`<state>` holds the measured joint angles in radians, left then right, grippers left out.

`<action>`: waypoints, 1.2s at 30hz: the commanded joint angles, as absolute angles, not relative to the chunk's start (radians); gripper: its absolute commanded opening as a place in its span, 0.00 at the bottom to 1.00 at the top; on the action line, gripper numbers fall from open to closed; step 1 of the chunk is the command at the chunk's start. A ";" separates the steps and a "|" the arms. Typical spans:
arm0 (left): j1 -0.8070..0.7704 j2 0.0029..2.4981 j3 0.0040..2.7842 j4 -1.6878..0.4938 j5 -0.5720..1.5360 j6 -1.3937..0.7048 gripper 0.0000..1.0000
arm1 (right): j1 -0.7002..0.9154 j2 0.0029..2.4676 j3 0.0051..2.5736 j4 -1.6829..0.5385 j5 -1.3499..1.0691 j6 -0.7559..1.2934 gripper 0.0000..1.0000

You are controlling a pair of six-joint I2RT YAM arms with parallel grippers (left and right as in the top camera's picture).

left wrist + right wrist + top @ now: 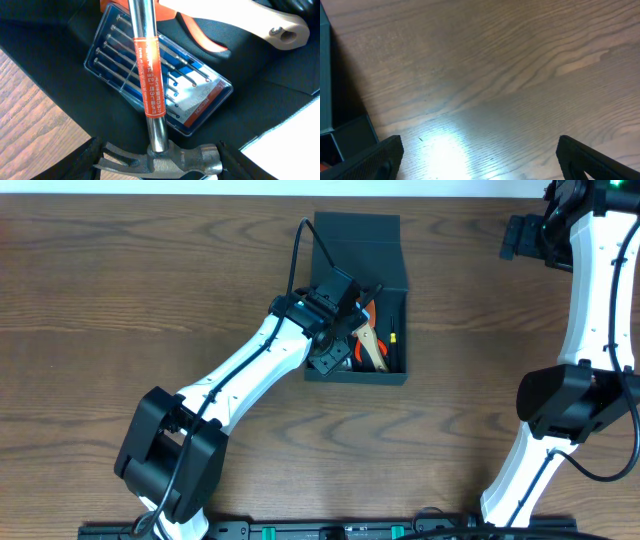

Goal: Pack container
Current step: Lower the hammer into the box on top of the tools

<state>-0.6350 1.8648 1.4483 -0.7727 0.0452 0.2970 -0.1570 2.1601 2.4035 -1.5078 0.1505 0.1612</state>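
**Left jaws on the hammer head, inside the container**

Container (356,377): matte teal-grey, rectangular, flat walls; it sits at mid-table on the far side, with its flap lid (356,232) folded open on the far edge; the table (150,290) is brown wood-grain with a low sheen.

The left gripper (335,350) reaches into the near left part of the box from your left; the right gripper (520,237) hangs over bare table at the far right, well apart from the box.

The left wrist view gives you what the overhead hides under the arm; the hammer (150,75) has a polished chrome shaft with an orange label and a dull steel claw head; the head spans the left gripper (160,162) from finger to finger, so read it as clenched on the head; the shaft runs away across a clear blue screwdriver case (200,95) lying flat on the dark floor; beyond that lie an orange handle (200,37) and a pale wooden handle (250,20) with a hole at its end.

The right wrist view shows the right gripper (480,145) spread wide with nothing between its fingers; a sliver of the box wall (324,75) shows at the left edge.
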 commanded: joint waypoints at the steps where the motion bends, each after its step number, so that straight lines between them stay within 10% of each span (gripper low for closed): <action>1: -0.632 1.875 1.472 -0.767 0.035 0.318 0.54 | -0.156 2.151 2.421 -1.511 0.157 0.175 0.99; 36: -0.632 1.940 1.472 -0.735 0.045 0.318 0.66 | -0.156 2.151 2.421 -1.511 0.157 0.175 0.99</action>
